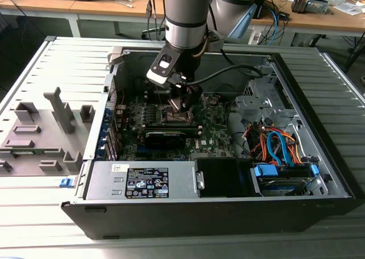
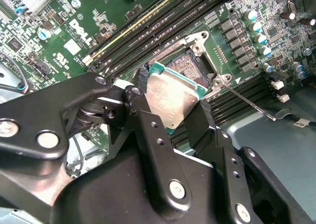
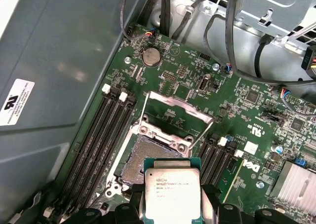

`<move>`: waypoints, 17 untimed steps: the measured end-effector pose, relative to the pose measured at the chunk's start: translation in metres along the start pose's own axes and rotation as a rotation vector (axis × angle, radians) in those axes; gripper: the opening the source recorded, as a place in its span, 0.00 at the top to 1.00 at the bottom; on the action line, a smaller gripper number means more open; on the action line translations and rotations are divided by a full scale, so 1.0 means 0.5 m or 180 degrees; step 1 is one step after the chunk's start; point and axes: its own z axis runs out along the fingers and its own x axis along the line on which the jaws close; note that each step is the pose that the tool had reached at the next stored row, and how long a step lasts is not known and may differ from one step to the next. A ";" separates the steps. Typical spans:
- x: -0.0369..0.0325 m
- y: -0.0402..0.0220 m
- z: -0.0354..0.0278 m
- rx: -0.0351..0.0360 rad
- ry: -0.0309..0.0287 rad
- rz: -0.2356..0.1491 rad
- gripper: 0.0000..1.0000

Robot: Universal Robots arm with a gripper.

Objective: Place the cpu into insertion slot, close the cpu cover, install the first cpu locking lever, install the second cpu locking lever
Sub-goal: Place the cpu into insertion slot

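Note:
My gripper [image 1: 181, 102] hangs inside the open computer case, shut on the cpu [image 2: 173, 98], a flat silver-topped chip with a green edge. In both wrist views the chip hovers just over one side of the insertion slot [image 3: 148, 157], apart from it, and the slot's dark centre [image 2: 190, 68] is bare. The cpu cover [image 3: 177, 108] stands swung open beyond the slot, with green board showing through its cut-out. Two thin wire levers [image 3: 202, 135] are raised off the socket; one lever [image 2: 247, 103] sticks out sideways. Black fingers [image 2: 143, 115] grip the chip's two edges.
Long black memory slots [image 3: 96, 135] flank the socket on both sides. A finned heat sink [image 3: 296, 179] sits on the board and cables [image 3: 227, 31] hang near the drive cage. The power supply [image 1: 142, 182] and case walls [image 1: 319, 99] hem the board. A grey fixture [image 1: 45, 128] lies outside.

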 end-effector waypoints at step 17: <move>0.000 0.000 0.001 0.0000 -0.0001 0.0058 0.46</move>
